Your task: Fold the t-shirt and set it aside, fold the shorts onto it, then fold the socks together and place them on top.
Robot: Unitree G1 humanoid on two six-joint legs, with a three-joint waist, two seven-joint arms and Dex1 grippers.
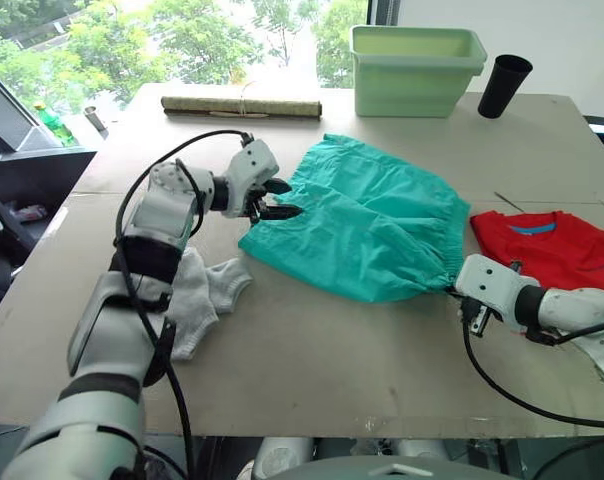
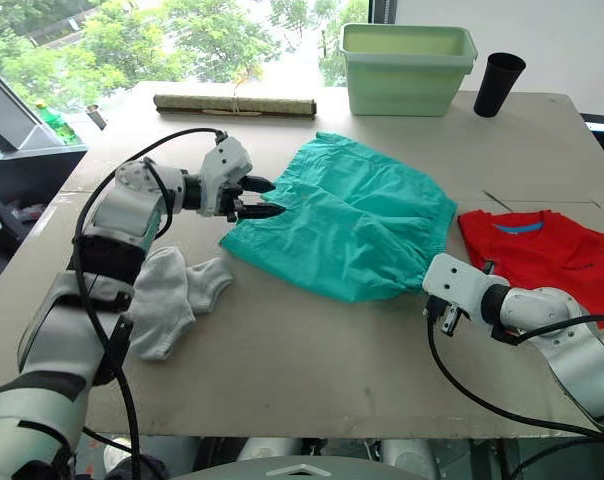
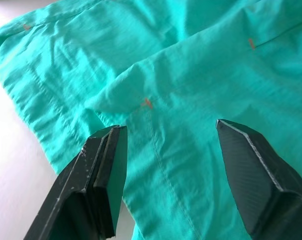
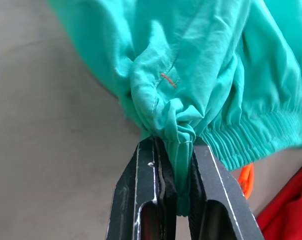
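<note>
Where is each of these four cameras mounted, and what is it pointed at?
Left and right eye views: on the head, looking down over both arms at the table, where the shorts lie.
Left wrist view: along the open left gripper onto the shorts.
Right wrist view: along the right gripper, pinching the waistband.
All views share the shorts.

Left arm reaches forward and bends in toward centre, wrist turned so left gripper (image 1: 278, 199) points right, fingers spread apart with cloth of the shorts (image 1: 367, 230) between them, not clamped. Right arm comes in low from near right, forearm lying across, right gripper (image 4: 173, 165) pointing left, fingers pinched tight on bunched waistband corner of the shorts.
</note>
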